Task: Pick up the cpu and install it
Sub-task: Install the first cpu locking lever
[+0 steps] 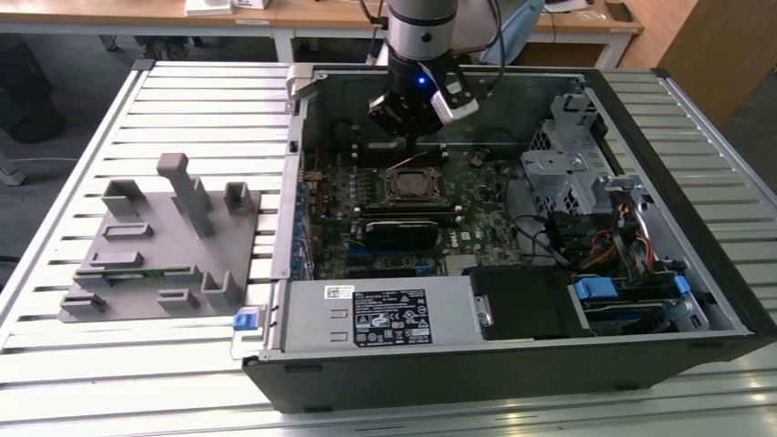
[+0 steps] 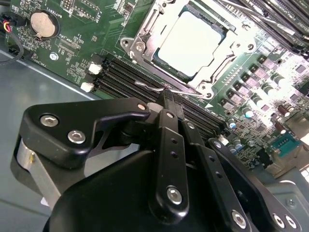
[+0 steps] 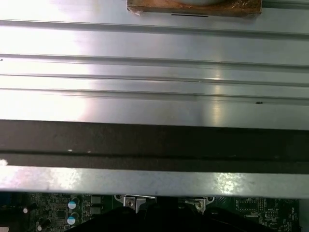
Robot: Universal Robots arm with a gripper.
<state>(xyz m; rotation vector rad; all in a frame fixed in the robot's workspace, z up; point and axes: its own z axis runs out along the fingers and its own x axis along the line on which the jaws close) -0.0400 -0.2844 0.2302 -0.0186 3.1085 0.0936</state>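
Silvery metal marks the cpu for you: in the second wrist view it lies flat inside the square socket frame on the green motherboard, its pale top framed by the bright steel of the frame. A thin wire lever runs along the near edge of that frame. In the exterior view you can find the same chip near the middle of the board, inside the open computer case.

Your gripper hangs just above the board, beside the socket on the side of the long black memory slots. Look at the second wrist view and you see the two black fingers drawn close together, almost edge to edge, with nothing between them; the tips point down at the wire lever, and you cannot tell whether they touch it. In the exterior view the gripper sits over the far part of the case, just beyond the socket, with a blue light glowing on the arm's wrist.

Off to the exterior view's left, right beside the case, the grey plastic fixture with its upright posts stands on the slatted metal table.

The first wrist view gives you the table's ribbed slats, a dark case wall and a strip of green board below it.
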